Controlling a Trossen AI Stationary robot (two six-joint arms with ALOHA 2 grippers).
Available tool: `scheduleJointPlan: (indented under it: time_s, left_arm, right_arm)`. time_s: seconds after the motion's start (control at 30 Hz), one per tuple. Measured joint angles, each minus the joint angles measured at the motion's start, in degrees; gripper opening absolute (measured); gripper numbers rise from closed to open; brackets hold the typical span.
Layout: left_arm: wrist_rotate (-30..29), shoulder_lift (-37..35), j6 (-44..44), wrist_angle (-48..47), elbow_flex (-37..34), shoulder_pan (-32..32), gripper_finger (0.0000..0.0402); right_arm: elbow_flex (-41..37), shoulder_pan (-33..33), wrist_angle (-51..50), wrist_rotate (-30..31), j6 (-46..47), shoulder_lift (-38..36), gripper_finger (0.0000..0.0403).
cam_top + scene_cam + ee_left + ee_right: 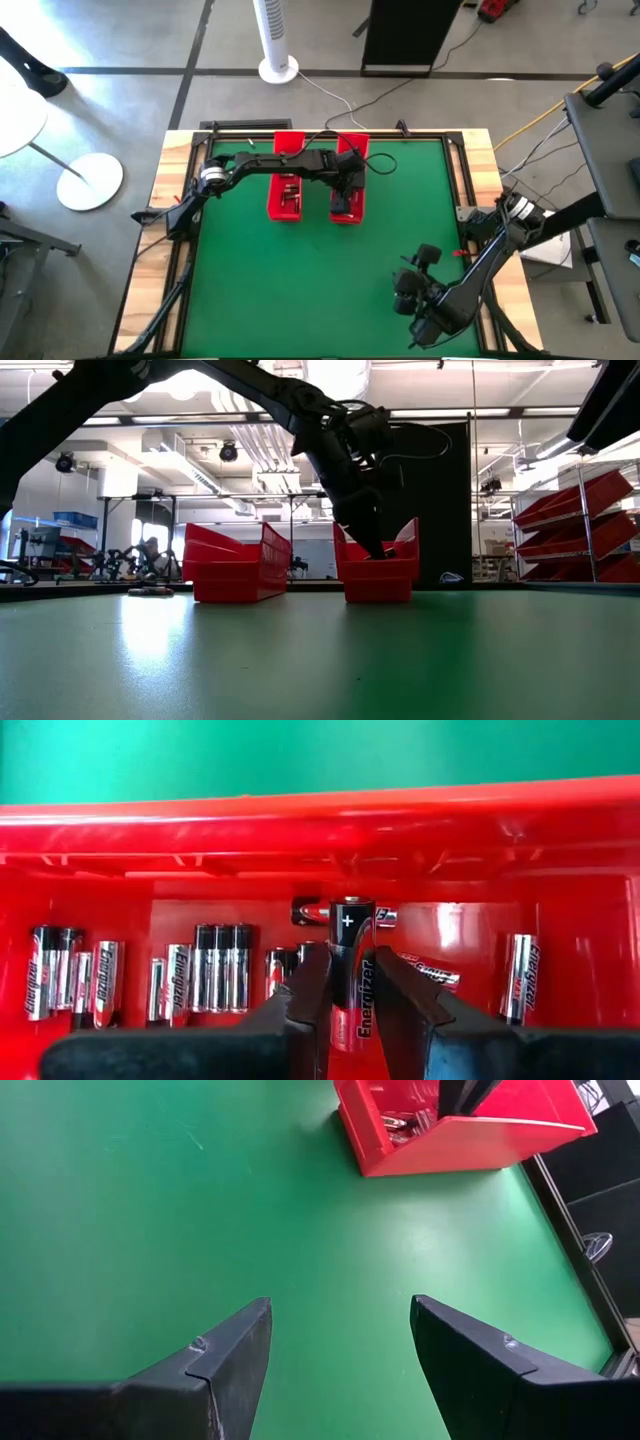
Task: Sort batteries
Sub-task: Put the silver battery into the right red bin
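One battery (351,965) is held clamped upright by the left gripper (350,995) inside the right-hand red tray (347,212), probably for sorting.

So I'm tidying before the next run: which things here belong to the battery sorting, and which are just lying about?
Belongs to the job:
- silvery-black cylindrical batteries
- the one battery gripped by the left end effector
- two long red plastic trays

Just about:
- white tower fan
- idle open right end effector
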Motion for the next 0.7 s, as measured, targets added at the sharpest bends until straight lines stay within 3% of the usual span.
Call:
scheduleJointPlan:
  time_s: [0.7]
  left_arm:
    - [1.9,0.2,-2.9,-2.0,-3.7,-1.0,0.0045]
  right_arm:
    - [0.0,-0.9,0.6,0.4,-1.2,0.0,0.0233]
